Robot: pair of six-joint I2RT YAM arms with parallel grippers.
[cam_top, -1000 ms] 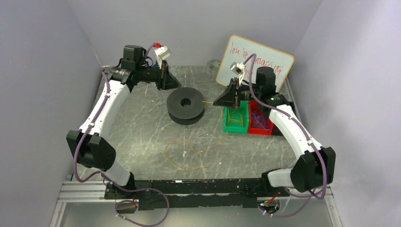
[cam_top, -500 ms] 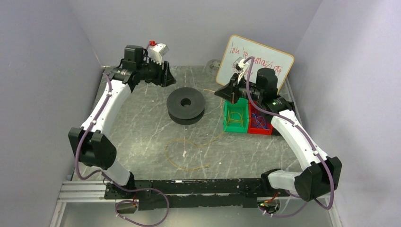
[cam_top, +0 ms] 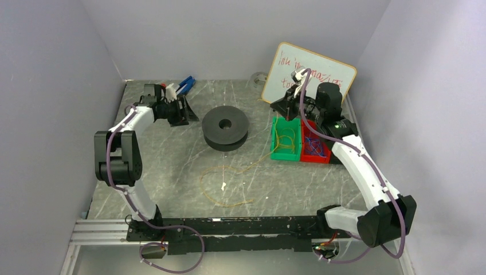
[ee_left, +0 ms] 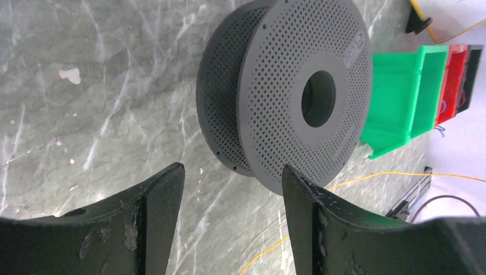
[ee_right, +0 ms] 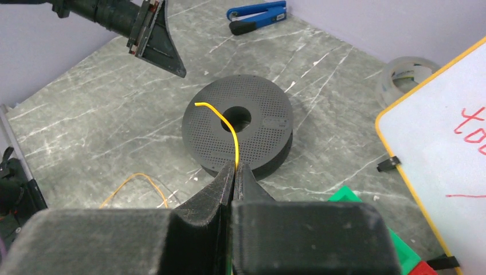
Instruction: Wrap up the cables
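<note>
Pulled back toward the far left, the left gripper (cam_top: 182,112) now stands spread and empty, facing the black perforated plastic spool (cam_top: 224,129). Above the green plastic bin (cam_top: 285,152), the right gripper (ee_right: 235,167) is pressed together, pinching one end of the thin yellowish-tan cable (ee_right: 228,129). The rest of it lies in loose loops on the grey marbled table (cam_top: 172,160), nearer the arms. Wrapping seems barely begun; next, that end likely needs carrying to the spool's hub.
</note>
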